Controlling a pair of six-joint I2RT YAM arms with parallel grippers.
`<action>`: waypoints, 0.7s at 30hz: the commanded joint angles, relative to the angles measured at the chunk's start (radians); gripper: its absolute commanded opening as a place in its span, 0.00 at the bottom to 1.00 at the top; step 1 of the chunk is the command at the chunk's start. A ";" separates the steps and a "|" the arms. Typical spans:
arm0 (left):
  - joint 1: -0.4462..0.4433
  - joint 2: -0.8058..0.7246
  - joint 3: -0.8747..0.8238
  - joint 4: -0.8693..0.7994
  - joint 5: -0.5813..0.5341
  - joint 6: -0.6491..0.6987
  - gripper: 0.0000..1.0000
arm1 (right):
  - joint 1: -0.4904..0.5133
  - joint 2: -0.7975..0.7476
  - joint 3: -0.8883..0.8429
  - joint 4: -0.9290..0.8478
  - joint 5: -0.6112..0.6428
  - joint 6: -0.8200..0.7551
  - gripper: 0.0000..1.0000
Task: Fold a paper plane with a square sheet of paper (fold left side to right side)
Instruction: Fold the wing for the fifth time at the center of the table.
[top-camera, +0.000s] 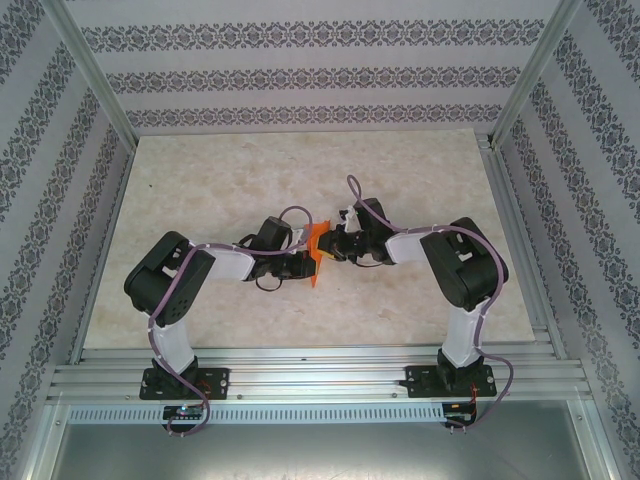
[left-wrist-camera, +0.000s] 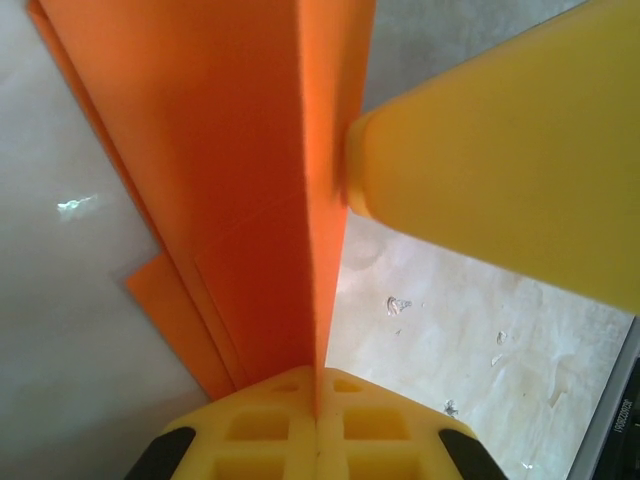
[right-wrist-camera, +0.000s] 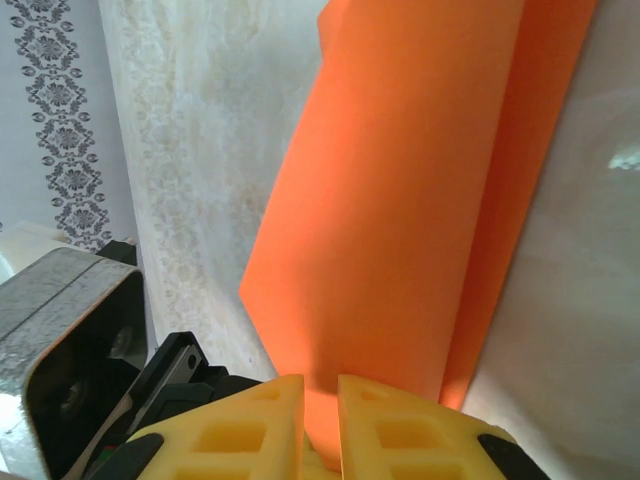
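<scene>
Clenching the upright orange paper (top-camera: 318, 248) with the left tool (left-wrist-camera: 318, 385) only, right tool (right-wrist-camera: 320, 390) part open at its side.

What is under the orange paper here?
Marble table shows below the orange paper, which only the left hand pinches. The table patch directly beneath its folds is covered.

Robot lab cell: aluminium frame (top-camera: 92, 78), wallpaper-patterned walls (top-camera: 300, 40), marble-look tabletop (top-camera: 220, 180).
</scene>
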 joint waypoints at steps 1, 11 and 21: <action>0.006 0.035 -0.013 0.027 -0.010 -0.010 0.05 | 0.010 0.024 0.024 0.031 0.012 0.005 0.17; 0.007 0.036 -0.019 0.033 -0.003 -0.015 0.06 | 0.011 0.066 0.026 0.075 0.016 0.019 0.16; 0.006 0.035 -0.028 0.037 0.000 -0.024 0.12 | 0.012 0.094 0.029 0.031 0.042 0.004 0.15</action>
